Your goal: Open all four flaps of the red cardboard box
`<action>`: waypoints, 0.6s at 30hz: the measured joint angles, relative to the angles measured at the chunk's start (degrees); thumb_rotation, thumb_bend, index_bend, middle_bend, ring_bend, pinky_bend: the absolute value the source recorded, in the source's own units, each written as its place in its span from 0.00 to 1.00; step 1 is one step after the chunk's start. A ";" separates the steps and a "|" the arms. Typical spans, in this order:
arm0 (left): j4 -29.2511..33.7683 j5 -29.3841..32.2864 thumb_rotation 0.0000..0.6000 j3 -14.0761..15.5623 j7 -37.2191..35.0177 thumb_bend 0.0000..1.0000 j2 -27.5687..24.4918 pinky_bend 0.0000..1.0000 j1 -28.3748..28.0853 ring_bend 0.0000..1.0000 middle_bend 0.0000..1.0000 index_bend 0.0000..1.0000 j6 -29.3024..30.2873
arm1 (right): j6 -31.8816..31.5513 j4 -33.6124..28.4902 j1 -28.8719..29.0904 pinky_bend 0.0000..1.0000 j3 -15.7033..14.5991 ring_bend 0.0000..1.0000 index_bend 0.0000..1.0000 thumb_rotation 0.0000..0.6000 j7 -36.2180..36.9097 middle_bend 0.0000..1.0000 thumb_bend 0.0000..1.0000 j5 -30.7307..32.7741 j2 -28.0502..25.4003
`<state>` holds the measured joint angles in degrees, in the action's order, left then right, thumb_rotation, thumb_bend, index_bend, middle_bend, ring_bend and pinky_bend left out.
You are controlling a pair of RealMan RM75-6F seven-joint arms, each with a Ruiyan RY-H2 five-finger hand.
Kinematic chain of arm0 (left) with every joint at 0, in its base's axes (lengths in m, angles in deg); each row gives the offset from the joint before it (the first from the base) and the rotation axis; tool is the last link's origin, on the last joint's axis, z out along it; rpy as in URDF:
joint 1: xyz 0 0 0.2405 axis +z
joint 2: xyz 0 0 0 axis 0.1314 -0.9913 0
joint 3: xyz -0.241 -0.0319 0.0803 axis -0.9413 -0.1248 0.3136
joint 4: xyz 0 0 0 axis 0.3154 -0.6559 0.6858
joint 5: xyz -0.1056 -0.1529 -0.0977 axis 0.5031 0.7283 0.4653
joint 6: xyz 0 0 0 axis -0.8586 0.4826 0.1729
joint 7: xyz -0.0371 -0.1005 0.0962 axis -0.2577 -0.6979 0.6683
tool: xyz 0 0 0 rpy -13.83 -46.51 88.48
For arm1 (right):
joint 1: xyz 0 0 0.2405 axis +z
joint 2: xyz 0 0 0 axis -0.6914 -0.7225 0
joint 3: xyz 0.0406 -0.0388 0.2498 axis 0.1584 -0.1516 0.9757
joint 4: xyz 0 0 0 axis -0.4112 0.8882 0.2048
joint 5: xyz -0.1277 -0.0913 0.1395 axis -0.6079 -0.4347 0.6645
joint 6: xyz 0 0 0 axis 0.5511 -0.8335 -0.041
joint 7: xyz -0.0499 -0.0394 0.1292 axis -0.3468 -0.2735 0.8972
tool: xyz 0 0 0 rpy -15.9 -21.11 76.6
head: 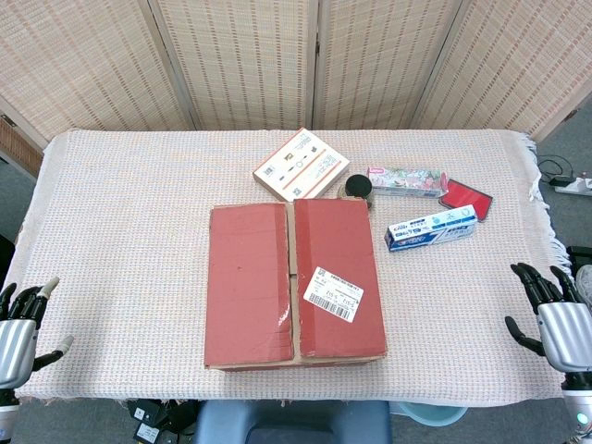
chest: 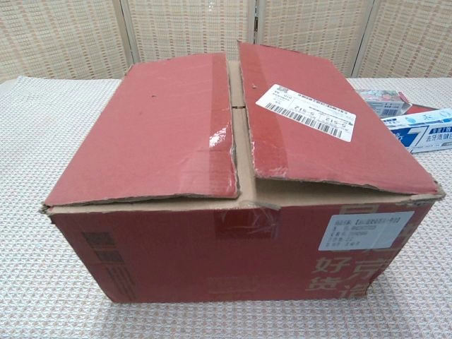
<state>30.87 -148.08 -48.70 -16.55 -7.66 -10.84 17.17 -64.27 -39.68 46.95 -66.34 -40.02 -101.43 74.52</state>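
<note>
The red cardboard box (head: 294, 282) stands at the table's near middle and fills most of the chest view, box (chest: 240, 176). Its two long top flaps lie down, left flap (chest: 152, 131) and right flap (chest: 321, 116), with a narrow gap between them showing brown card. A white shipping label (head: 333, 294) is stuck on the right flap. My left hand (head: 20, 324) hangs at the table's near left corner, fingers apart, holding nothing. My right hand (head: 555, 319) is at the near right edge, fingers spread, empty. Both hands are far from the box and absent from the chest view.
Behind the box lie a flat white-and-orange carton (head: 302, 165), a small black round thing (head: 358, 188), a patterned pink box (head: 407, 180), a red pouch (head: 465, 198) and a blue-white toothpaste box (head: 431, 228). A woven cloth (head: 120, 222) covers the table; screens stand behind.
</note>
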 measured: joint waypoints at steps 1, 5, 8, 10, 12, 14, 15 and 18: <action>-0.01 0.02 1.00 0.01 0.10 0.27 0.03 0.00 -0.04 0.17 0.22 0.11 -0.10 | 0.05 0.01 0.06 0.07 0.03 0.26 0.09 1.00 0.00 0.16 0.37 0.00 0.02; 0.09 0.09 1.00 0.04 0.37 0.27 0.14 0.00 -0.11 0.17 0.22 0.11 -0.29 | 0.40 0.09 0.38 0.07 0.08 0.26 0.09 1.00 0.04 0.16 0.36 -0.14 0.15; 0.23 0.07 1.00 0.09 0.45 0.27 0.11 0.00 -0.04 0.17 0.22 0.11 -0.20 | 0.41 0.10 0.53 0.07 0.01 0.26 0.08 1.00 0.30 0.17 0.37 -0.60 0.13; 0.37 0.13 1.00 0.11 0.52 0.27 0.04 0.00 0.01 0.17 0.21 0.11 -0.20 | 0.36 0.09 0.58 0.07 -0.06 0.26 0.09 1.00 0.51 0.17 0.36 -0.90 0.08; 0.56 0.17 1.00 0.12 0.60 0.27 -0.07 0.00 0.03 0.17 0.22 0.11 -0.24 | 0.22 0.08 0.62 0.07 -0.16 0.26 0.08 1.00 0.94 0.17 0.36 -1.31 -0.01; 0.76 0.19 1.00 0.12 0.66 0.27 -0.22 0.00 0.00 0.17 0.22 0.11 -0.32 | 0.14 0.04 0.71 0.07 -0.28 0.26 0.08 1.00 1.39 0.17 0.37 -1.86 -0.19; 0.87 0.16 1.00 0.13 0.72 0.27 -0.32 0.00 -0.02 0.17 0.22 0.11 -0.34 | 0.13 -0.01 0.78 0.07 -0.34 0.26 0.09 1.00 1.55 0.17 0.36 -2.12 -0.33; 1.14 -0.11 1.00 0.03 0.87 0.27 -0.54 0.00 -0.05 0.17 0.22 0.12 -0.08 | 0.15 -0.45 1.30 0.07 -0.43 0.26 0.09 1.00 2.10 0.17 0.36 -3.47 -1.16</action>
<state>32.01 -148.19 -48.67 -15.67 -8.20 -10.89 17.09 -64.12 -40.14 48.24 -66.78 -37.91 -104.90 73.36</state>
